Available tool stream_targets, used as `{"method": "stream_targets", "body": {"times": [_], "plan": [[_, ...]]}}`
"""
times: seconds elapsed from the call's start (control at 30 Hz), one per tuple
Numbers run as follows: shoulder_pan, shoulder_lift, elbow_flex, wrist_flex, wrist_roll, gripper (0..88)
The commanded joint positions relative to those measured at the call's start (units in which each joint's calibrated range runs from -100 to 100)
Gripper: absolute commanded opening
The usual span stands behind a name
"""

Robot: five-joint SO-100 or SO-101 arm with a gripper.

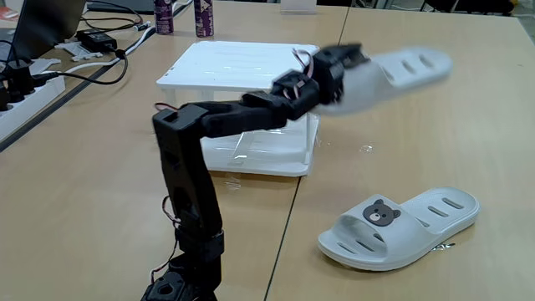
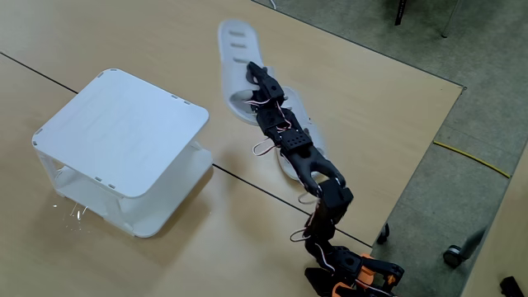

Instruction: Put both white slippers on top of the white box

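1. Wooden table took up most of both fixed views; a seam ran between two tabletops.
2. White box sat on the table, smooth top bare, nothing on the lower shelf that I could see. In another fixed view the box sat left of the arm, well apart from it.
3. Black arm reached from its base across toward the box's right side; base cut off at the bottom edge.
4. Held slipper was up in the air, just right of the box's top corner, motion-blurred; emblem not readable. From above, the same slipper stuck out past the arm's tip.
5. Second slipper lay flat on the table at lower right, bear face up, well apart from the box. From above it was mostly hidden under the arm.
6. Gripper was clamped on the held slipper's strap end; fingertips were buried in blur.
7. Cables, power strip and two bottles sat at the top left, partly cut off.
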Motion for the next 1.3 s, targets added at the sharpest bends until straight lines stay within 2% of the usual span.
{"method": "stream_targets", "body": {"times": [0.0,0.33,0.6,0.93,1.27], "plan": [[-6.99,-12.33,-2.36,0.05,0.42,0.8],[-30.10,-11.83,-5.16,-0.12,0.42,0.8],[-42.19,-2.40,-13.82,-0.21,0.42,0.8],[-41.94,21.16,-39.08,-0.29,0.42,0.8],[-37.99,37.40,-58.38,-0.12,0.42,0.8]]}}
